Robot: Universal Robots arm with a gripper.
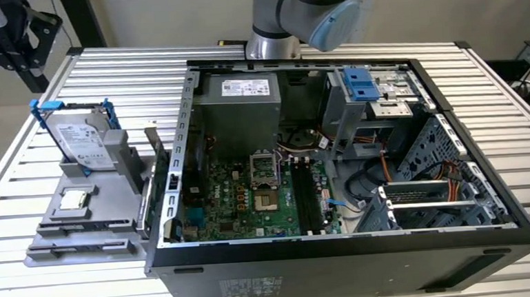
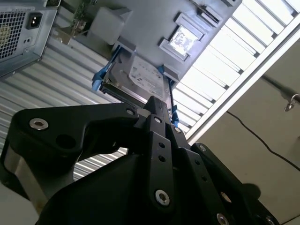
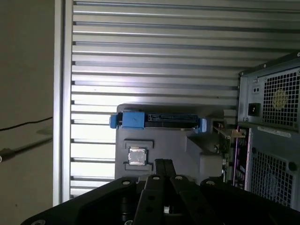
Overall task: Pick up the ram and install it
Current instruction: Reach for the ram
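The ram seems to be the thin dark strip [image 1: 84, 228] set on edge in a long groove of the grey holder [image 1: 110, 175], just in front of the small silver chip [image 1: 73, 199]. In the second wrist view a dark strip [image 2: 208, 13] shows at the holder's far end. My gripper [image 3: 163, 163] hangs high above the holder with its black fingers pressed together and nothing between them. In the second wrist view the gripper [image 2: 157, 103] points at the hard drive [image 2: 140, 79]. The black motherboard slots [image 1: 306, 194] lie inside the open case [image 1: 345, 244].
The hard drive with blue clips [image 1: 85, 139] stands upright at the holder's back. A card with a metal bracket [image 1: 155, 155] stands between holder and case. The power supply [image 1: 240, 108] and a drive cage [image 1: 372, 90] fill the case's rear. A slatted metal table [image 1: 34, 287] carries everything.
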